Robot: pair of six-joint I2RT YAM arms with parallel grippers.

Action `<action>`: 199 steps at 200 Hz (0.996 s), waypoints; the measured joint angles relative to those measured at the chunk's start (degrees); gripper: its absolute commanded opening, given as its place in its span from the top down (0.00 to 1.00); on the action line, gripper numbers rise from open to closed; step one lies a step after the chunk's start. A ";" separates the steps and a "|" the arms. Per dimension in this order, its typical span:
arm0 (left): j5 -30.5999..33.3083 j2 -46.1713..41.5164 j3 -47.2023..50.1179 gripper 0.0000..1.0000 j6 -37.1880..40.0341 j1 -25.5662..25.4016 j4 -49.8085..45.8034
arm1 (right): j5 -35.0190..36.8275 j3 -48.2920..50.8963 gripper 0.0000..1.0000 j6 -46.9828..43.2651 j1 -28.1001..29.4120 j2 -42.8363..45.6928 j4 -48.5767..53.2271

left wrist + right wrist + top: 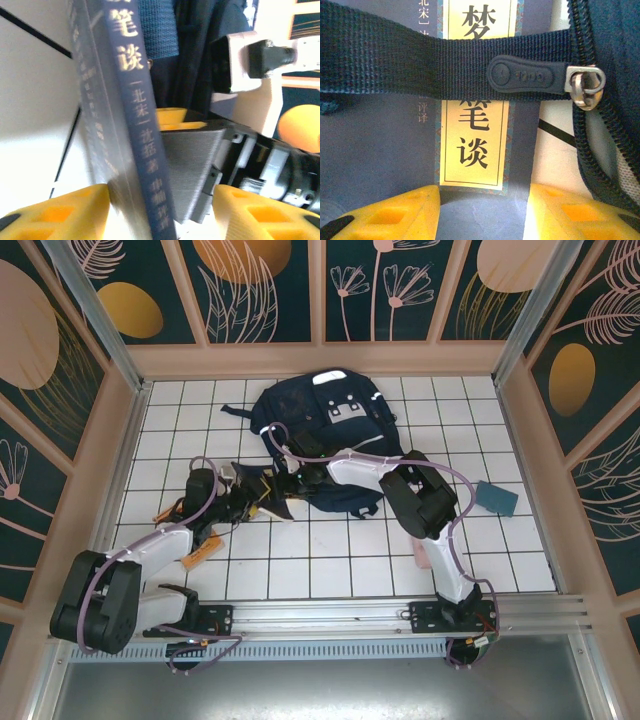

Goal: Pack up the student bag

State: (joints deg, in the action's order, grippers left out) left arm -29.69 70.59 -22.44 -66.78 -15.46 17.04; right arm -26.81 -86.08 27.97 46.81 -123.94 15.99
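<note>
Left wrist view, nearest first: the left pincer [160, 220] has its yellow fingers [55, 215] apart, wider than the navy book [125, 125] standing on edge between them. One finger lies against the cover and the other is clear of the spine, so the book looks loose rather than clamped. Its long axis runs straight away from that pincer, toward the dark cloth of the student bag [200, 50] just beyond.

Close beside the book sits the right pincer [482, 215], also spread, with nothing pinched between its tips. From its own camera the book's cover faces it, a black strap [420, 65] crosses in front, and the zipper [585, 145] curves off to its right.

From above, the bag lies flat on the table [330, 560], stretching away from both pincers, seemingly with its mouth end toward them. The right pincer is the nearer to that mouth. I'd judge the coming move turns on keeping the book's length in line with the opening, ahead of the left pincer.
</note>
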 measured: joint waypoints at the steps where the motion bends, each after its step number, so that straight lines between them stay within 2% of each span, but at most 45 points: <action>1: 0.07 0.00 -0.04 0.47 0.11 0.00 -0.15 | 0.00 0.00 0.50 0.00 0.00 0.00 0.00; 30: 2.99 0.22 -1.16 0.57 2.12 0.00 -6.01 | -0.11 0.35 0.50 0.00 0.00 0.00 -0.13; 49: 4.76 0.39 -1.33 0.72 3.58 0.00 -8.76 | -0.13 0.59 0.50 -0.02 0.04 0.00 -0.22; 53: 5.05 0.39 -1.44 0.76 3.72 0.00 -9.40 | -0.13 0.61 0.50 -0.02 0.04 0.00 -0.22; 59: 5.70 0.35 -1.68 0.92 4.04 0.02 -10.27 | -0.13 0.66 0.49 -0.02 0.04 0.00 -0.31; 63: 6.21 0.31 -1.88 1.00 4.57 0.00 -10.97 | -0.13 0.68 0.49 -0.02 0.04 0.00 -0.35; 83: 8.98 -0.81 -4.00 1.00 7.19 -0.11 -15.98 | -0.31 1.92 0.44 -0.09 -0.11 0.79 -1.51; 103: 14.95 -4.00 -7.61 1.00 9.90 -0.20 -23.37 | -0.81 5.90 0.37 -0.20 -0.35 4.04 -2.82; 150: 30.42 -9.88 -17.88 1.00 14.23 -0.20 -38.62 | -2.29 14.95 0.21 1.38 -4.74 17.88 -7.69; 177: 33.22 -12.09 -22.27 1.00 16.24 -0.20 -39.41 | -3.34 19.69 0.13 4.55 -7.69 25.64 -14.27; 199: 30.86 -12.96 -23.30 1.00 15.87 -0.20 -32.37 | -4.81 23.34 0.10 9.62 -9.03 29.68 -20.70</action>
State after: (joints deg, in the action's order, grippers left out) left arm 1.17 57.63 -45.74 -50.92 -15.66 -15.33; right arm -31.62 -62.74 37.58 37.78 -94.26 -4.71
